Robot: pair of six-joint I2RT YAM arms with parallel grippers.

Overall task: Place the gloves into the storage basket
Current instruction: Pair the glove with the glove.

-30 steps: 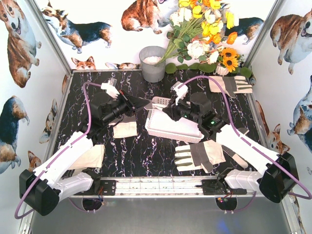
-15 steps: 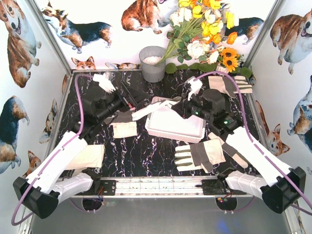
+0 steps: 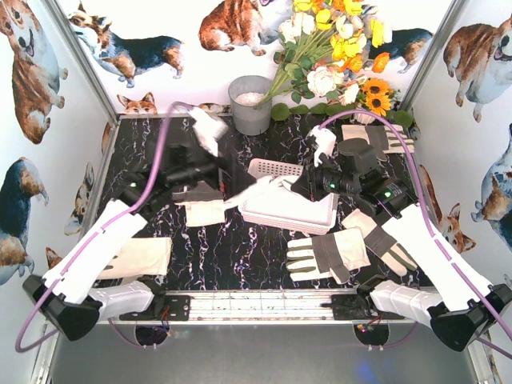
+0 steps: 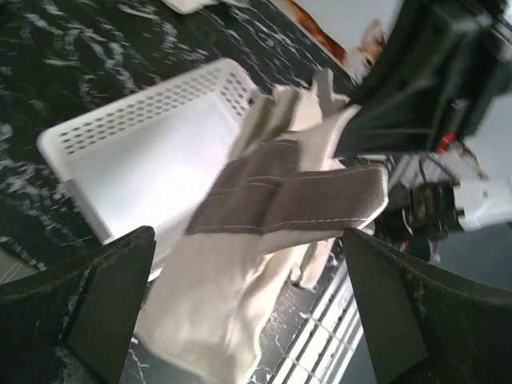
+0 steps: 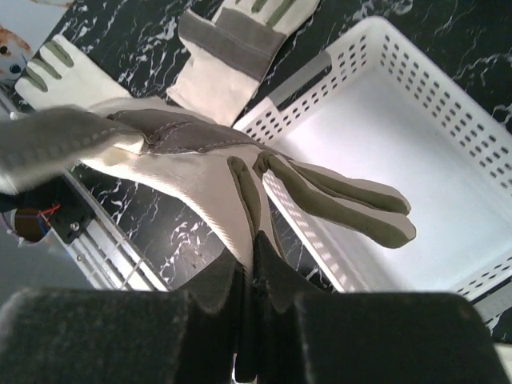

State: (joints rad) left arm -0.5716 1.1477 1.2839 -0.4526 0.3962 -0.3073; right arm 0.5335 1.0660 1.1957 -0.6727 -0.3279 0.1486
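- Glove [image 5: 200, 160]: cream-white, dark grey palm patch, olive-grey finger strips.
- Storage basket [image 3: 276, 167]: plain white, slotted lattice walls.
- Tabletop [image 3: 240, 256]: black, white marble veining.
- Bucket [image 3: 250, 112]: pale grey.
- Walls [image 3: 48, 200]: white, printed with tan-and-white corgis.
- Bouquet [image 3: 340, 40]: yellow, white and orange blooms, green leaves.
- Arms [image 3: 96, 248]: white shells, black joints.

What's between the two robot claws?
A glove, stretched from the right gripper, shut on it, to the open left gripper, above the basket's edge. The top view shows it.
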